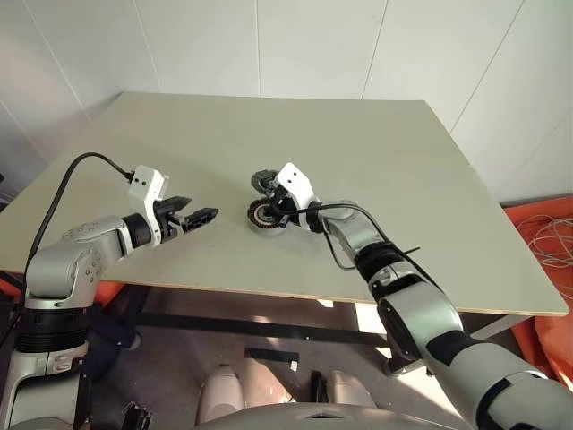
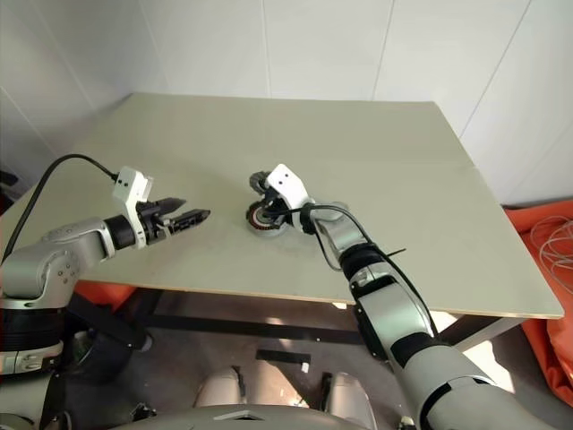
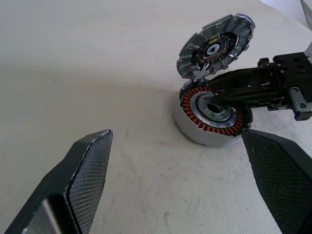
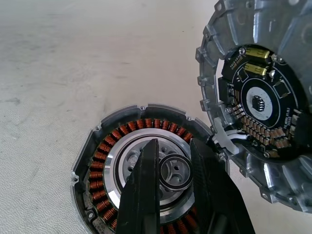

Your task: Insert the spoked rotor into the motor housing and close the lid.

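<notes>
Pale tabletop under white walls. Near edge: left claw released, fingers spread, hovering well apart from the parts. Mid-table: right claw clenched on a small dark ring above motor housing centre. Just behind, lid tilted up, open.

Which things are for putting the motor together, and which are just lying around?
For the job: motor cup; lid, standing open; small ring, pinched by the right end effector; right end effector; left end effector.
Just around: table; orange sheet.
</notes>
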{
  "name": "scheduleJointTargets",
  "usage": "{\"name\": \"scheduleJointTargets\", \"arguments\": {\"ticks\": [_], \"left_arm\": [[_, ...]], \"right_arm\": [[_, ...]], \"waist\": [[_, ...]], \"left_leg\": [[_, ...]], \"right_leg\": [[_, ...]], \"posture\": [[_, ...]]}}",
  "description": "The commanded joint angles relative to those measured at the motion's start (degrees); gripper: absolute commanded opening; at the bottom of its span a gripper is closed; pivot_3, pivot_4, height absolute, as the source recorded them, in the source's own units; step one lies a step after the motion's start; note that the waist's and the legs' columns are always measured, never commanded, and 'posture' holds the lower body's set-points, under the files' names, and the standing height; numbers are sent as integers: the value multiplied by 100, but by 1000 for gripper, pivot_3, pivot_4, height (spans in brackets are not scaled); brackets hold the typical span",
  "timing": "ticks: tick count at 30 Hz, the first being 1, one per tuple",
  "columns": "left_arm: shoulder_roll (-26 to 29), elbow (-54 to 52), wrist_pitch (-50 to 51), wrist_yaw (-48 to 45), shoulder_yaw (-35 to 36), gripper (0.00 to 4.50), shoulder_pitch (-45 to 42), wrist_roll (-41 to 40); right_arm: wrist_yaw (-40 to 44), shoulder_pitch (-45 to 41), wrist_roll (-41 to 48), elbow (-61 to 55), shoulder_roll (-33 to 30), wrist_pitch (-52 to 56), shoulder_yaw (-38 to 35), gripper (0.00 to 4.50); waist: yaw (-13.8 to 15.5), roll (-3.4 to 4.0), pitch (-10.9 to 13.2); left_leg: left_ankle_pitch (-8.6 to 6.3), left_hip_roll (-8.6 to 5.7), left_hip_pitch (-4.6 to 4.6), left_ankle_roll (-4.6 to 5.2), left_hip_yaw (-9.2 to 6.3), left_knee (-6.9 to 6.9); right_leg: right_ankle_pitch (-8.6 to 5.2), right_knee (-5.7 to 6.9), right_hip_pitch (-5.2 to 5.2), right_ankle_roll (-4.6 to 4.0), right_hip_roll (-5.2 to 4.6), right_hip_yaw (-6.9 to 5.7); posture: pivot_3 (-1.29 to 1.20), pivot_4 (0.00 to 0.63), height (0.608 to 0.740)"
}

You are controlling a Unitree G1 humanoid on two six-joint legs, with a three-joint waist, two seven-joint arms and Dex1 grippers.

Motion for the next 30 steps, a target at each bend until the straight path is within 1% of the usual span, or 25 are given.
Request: {"name": "scheduleJointTargets", "arguments": {"ticks": [1, 22, 23, 26, 29, 30], "left_arm": [[83, -208, -95, 4, 79, 4500, -31, -6], [154, -261, -157, 19, 85, 4500, 48, 45], [157, -246, -166, 22, 80, 4500, 38, 55], [167, -223, -187, 27, 77, 4500, 20, 72], [170, -226, -201, 31, 75, 4500, 31, 81], [170, -228, -206, 34, 73, 4500, 37, 84]], "right_arm": [[-18, 15, -4, -221, 57, -59, -74, 598], [-54, 44, 16, -155, 200, 113, -196, 598], [-55, 32, 20, -148, 209, 123, -204, 1158], [-161, 11, -22, -137, 217, 93, -210, 1890], [-228, 27, -64, -159, 208, 52, -187, 3002], [-232, 34, -68, -168, 205, 49, -182, 3277]], "waist": [[2, 0, 0], [1, 0, 0], [1, 0, 0], [2, 0, 0], [2, 0, 0], [1, 0, 0]], "left_leg": [[0, 0, 0, 0, 0, 0], [0, 0, 0, 0, 0, 1], [0, 0, 0, 0, 0, 1], [0, 0, 0, 0, 0, 1], [0, 0, 0, 0, 0, 1], [0, 0, 0, 0, 0, 1]], "right_leg": [[0, 0, 0, 0, 0, 0], [0, 2, -1, 0, 0, 0], [0, 2, -1, 0, 0, 0], [0, 2, -1, 0, 0, 0], [0, 2, -1, 0, 0, 0], [0, 2, -1, 0, 0, 0]], "posture": [[0, 0, 740], [0, 0, 740], [0, 0, 740], [0, 0, 740], [0, 0, 740], [0, 0, 740]]}}
